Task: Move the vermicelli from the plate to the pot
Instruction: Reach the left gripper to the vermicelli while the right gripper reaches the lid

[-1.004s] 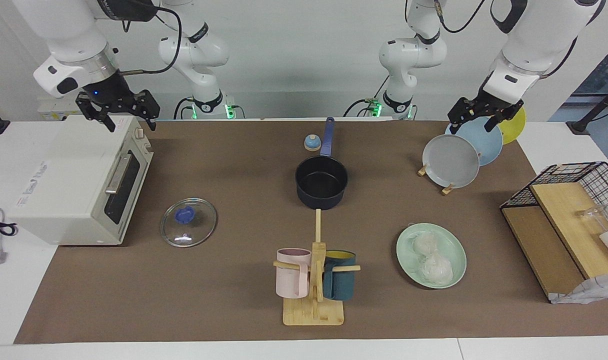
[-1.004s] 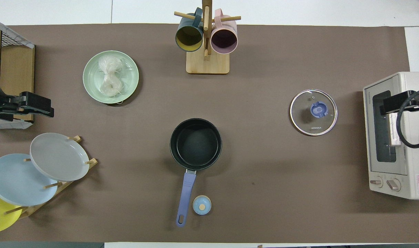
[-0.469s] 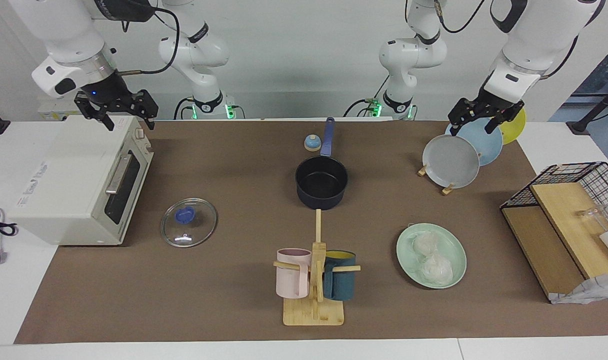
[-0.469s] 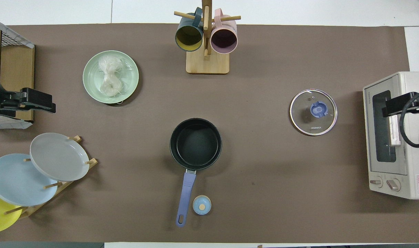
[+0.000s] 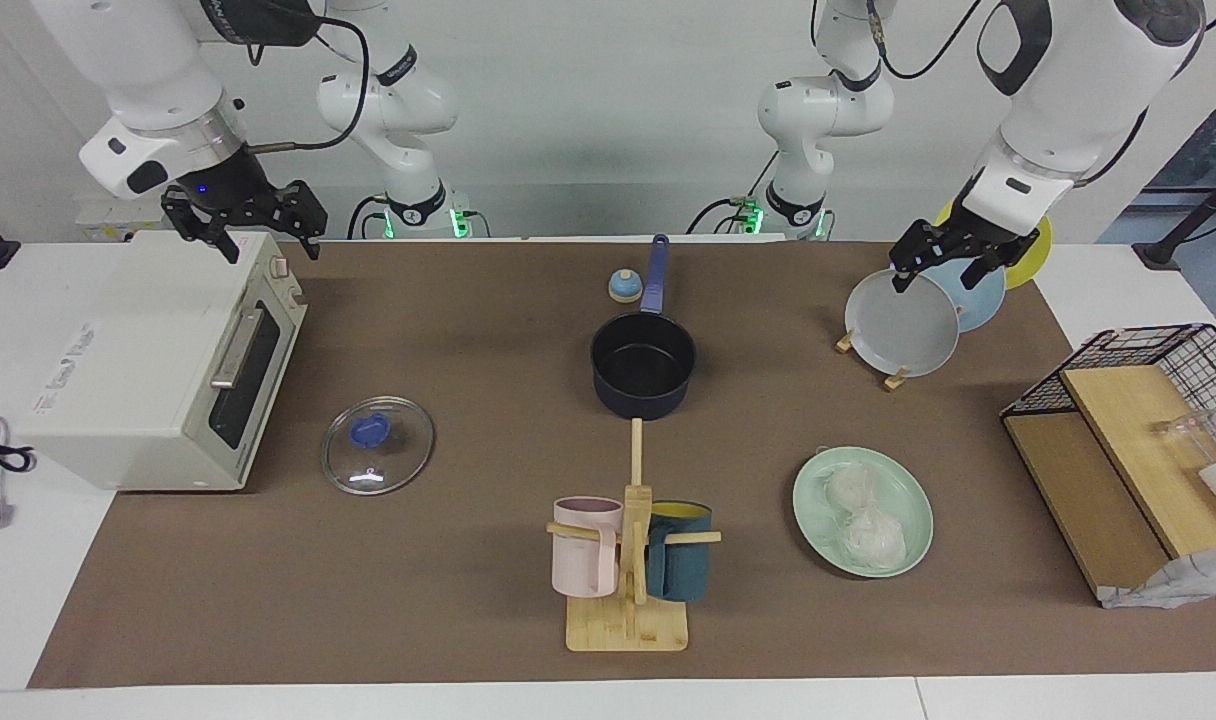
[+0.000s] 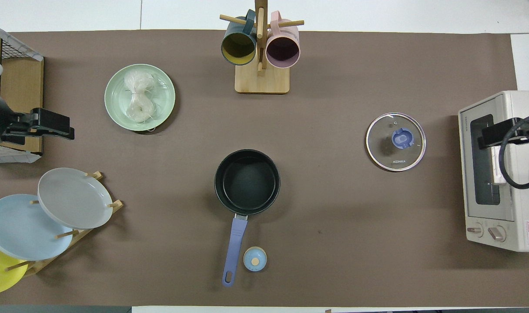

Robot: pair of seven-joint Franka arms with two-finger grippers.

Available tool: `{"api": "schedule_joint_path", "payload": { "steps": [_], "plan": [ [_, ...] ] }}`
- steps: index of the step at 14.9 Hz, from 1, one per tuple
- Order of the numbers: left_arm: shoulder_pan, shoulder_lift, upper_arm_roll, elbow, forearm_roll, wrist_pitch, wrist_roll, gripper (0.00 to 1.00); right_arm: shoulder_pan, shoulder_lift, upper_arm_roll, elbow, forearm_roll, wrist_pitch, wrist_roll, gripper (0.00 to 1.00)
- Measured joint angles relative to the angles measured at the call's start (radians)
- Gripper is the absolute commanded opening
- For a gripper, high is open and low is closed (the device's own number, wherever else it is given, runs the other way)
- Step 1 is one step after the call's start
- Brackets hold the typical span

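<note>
The right gripper (image 5: 251,222) is hanging over the oven (image 5: 138,360) at the right arm's end of the table, fingers spread wide and holding nothing, and this arm is waiting. The lid (image 5: 377,445) is lying flat on the mat beside the oven, so the pot (image 5: 643,365) is sitting uncovered and empty near the middle of the table, closer to the robots' edge. Its handle (image 5: 655,270) is pointing straight at the robots' edge, so the pot's long axis is running from that edge toward the edge farthest from the robots. The plate (image 5: 806,500) is resting toward the left arm's end and nearer that farthest edge, well apart from the pot. The vermicelli (image 5: 863,520) is lying on it as two clumps touching one another, their line running roughly the same way as the handle. The left gripper (image 5: 936,275) is hovering between the vermicelli plate and the plate rack near the corner at the robots' edge, fingers open and empty. Judging from this, the transfer is only beginning: nothing is being carried yet. The next move is likely calling for the left gripper to travel out over the plate, drop onto one clump and pinch it.
</note>
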Motion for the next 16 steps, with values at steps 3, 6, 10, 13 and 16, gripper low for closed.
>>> {"api": "schedule_joint_path", "payload": {
  "steps": [3, 6, 10, 13, 16],
  "plan": [
    [-0.001, 0.073, -0.002, 0.005, 0.000, 0.056, 0.000, 1.00, 0.000, -0.025, -0.001, -0.059, 0.005, 0.032, -0.022, 1.00],
    [-0.002, 0.172, -0.007, 0.043, 0.000, 0.112, 0.000, 1.00, 0.002, -0.054, 0.000, -0.177, 0.008, 0.187, -0.042, 1.00],
    [-0.020, 0.296, -0.007, 0.069, 0.000, 0.251, 0.000, 1.00, 0.030, -0.018, 0.002, -0.302, 0.012, 0.369, -0.048, 1.00],
    [-0.029, 0.374, -0.008, 0.074, 0.002, 0.349, 0.002, 1.00, 0.048, 0.070, 0.003, -0.329, 0.013, 0.504, -0.048, 1.00],
    [-0.044, 0.436, -0.008, 0.075, 0.034, 0.449, 0.024, 1.00, 0.064, 0.162, 0.003, -0.386, 0.013, 0.682, -0.048, 1.00]
  ]
}}
